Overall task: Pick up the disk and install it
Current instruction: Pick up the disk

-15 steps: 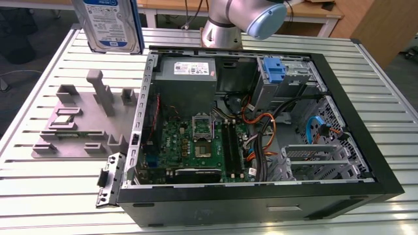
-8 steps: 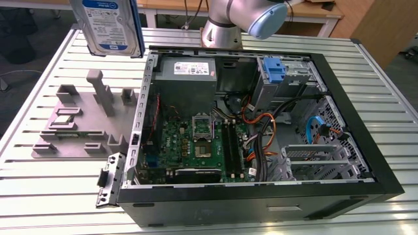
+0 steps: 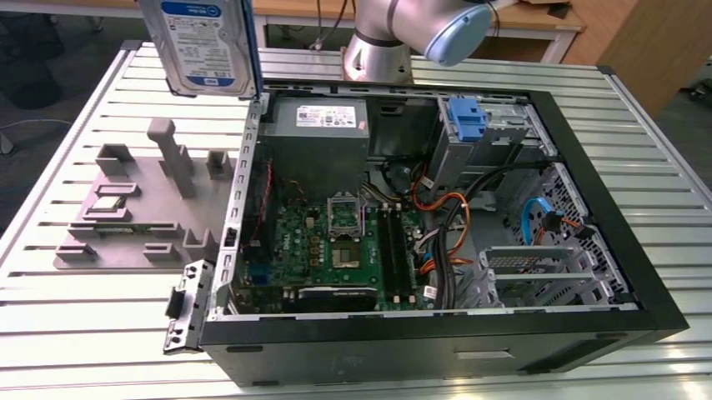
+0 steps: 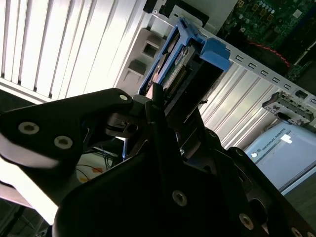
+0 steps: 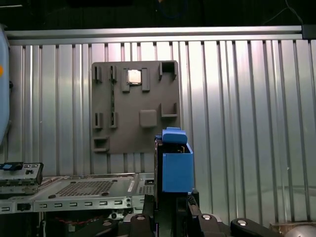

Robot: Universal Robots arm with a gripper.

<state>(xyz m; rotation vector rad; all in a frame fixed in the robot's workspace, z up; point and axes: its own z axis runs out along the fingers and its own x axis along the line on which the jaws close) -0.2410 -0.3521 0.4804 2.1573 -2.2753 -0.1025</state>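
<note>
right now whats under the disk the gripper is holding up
The slatted table beside the grey parts holder, with the open case close by. The disk itself hides the spot straight below it.

You'll find a blue-and-white label [image 3: 206, 27] on the face of the disk [image 3: 200, 52], but its print is too small to make out. A white sticker [image 3: 330, 116] sits on the grey box [image 3: 317, 148] inside the computer case [image 3: 629, 242], and it is just as unreadable. In the second wrist view, a pale blue housing [image 4: 289, 158] carries one short line of white print.
</note>
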